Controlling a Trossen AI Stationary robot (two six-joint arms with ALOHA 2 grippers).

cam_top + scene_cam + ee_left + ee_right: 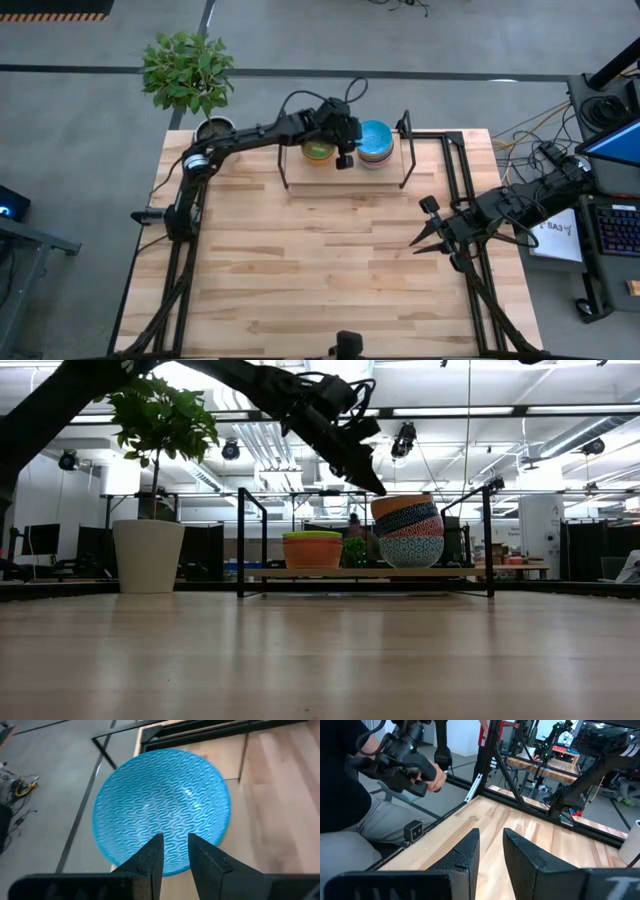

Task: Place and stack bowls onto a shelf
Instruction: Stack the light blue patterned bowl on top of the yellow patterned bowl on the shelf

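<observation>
Nearest the front edge, bare tabletop [330, 270] is seen, with no bowls left on it. At the right side of the table the right gripper [428, 228] is held idle above the boards, its fingers only slightly parted with nothing between them; in its wrist view a seated person [355, 815] with a controller is seen beyond the table edge. Farther back, the shelf [365, 572] is stood across the rear of the table. On its left part a short stack topped by a yellow-green bowl [312, 536] is placed; on its right part a taller stack [410, 530] is built up, topped by the light blue bowl [162, 807]. The left gripper [345, 158] is held just above and beside that top bowl, with its fingers slightly parted and nothing gripped. The stacking is judged to be at or near its end: the blue bowl appears set down and released. The next move is judged to call for a straight lift clear of the rim, so that the tall stack is not nudged. The exact count of bowls in each stack cannot be made out, and the plant pot [148, 556] is partly cut off behind the arm in the high view.
</observation>
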